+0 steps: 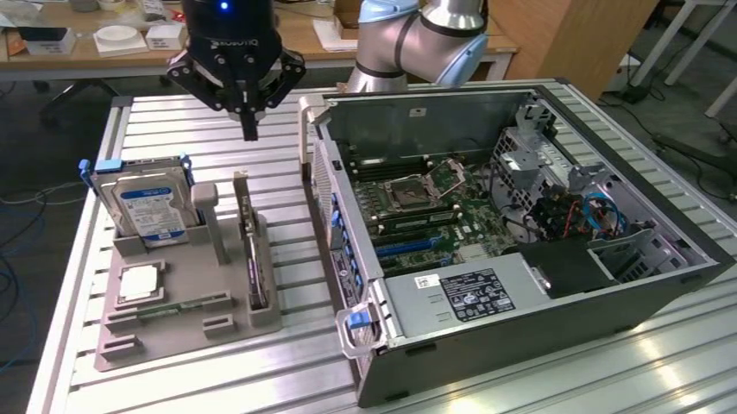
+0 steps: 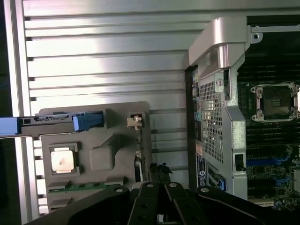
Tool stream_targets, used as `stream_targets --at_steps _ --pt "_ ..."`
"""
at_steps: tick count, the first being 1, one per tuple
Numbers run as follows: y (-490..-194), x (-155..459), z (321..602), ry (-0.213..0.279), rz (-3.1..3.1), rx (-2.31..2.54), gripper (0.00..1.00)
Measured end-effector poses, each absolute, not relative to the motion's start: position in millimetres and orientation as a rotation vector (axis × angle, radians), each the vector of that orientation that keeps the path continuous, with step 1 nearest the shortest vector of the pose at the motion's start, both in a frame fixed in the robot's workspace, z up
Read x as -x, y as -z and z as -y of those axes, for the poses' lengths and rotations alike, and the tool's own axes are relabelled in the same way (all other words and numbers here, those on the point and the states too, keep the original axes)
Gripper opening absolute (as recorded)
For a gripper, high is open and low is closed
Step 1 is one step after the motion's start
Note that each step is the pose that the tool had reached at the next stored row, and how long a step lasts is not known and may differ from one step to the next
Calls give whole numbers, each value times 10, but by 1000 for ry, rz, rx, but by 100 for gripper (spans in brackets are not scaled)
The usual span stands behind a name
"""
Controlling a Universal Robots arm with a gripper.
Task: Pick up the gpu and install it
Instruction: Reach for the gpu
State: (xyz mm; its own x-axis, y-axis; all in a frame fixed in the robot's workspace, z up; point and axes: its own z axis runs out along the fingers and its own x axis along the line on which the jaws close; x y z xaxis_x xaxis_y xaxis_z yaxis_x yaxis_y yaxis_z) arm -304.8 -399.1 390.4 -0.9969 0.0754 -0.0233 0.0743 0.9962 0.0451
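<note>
Your gripper (image 1: pixel 250 129) hangs empty, fingers pressed together, above the grey holder's (image 1: pixel 173 336) far end. The gpu (image 1: pixel 247 250) stands on edge in that holder's slot, at the exterior view's left.

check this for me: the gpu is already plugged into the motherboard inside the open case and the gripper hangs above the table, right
Not quite. The gpu stands on edge in the grey holder beside the open case, not plugged into the motherboard, as the exterior view shows. The gripper does hang above the table.
</note>
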Motion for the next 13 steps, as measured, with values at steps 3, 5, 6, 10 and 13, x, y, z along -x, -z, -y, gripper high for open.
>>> stream_targets --at_steps 3,5,6,10,13 --pt "-3902 3085 3991 -69 -3114 -117 10" --pt "-3900 3111 3991 -69 -3114 -117 10" --pt "-3900 3123 3991 -69 -3114 -117 10" --pt "-3897 3167 3991 -69 -3114 -117 10" --pt "-3896 3176 3992 -69 -3114 -116 10"
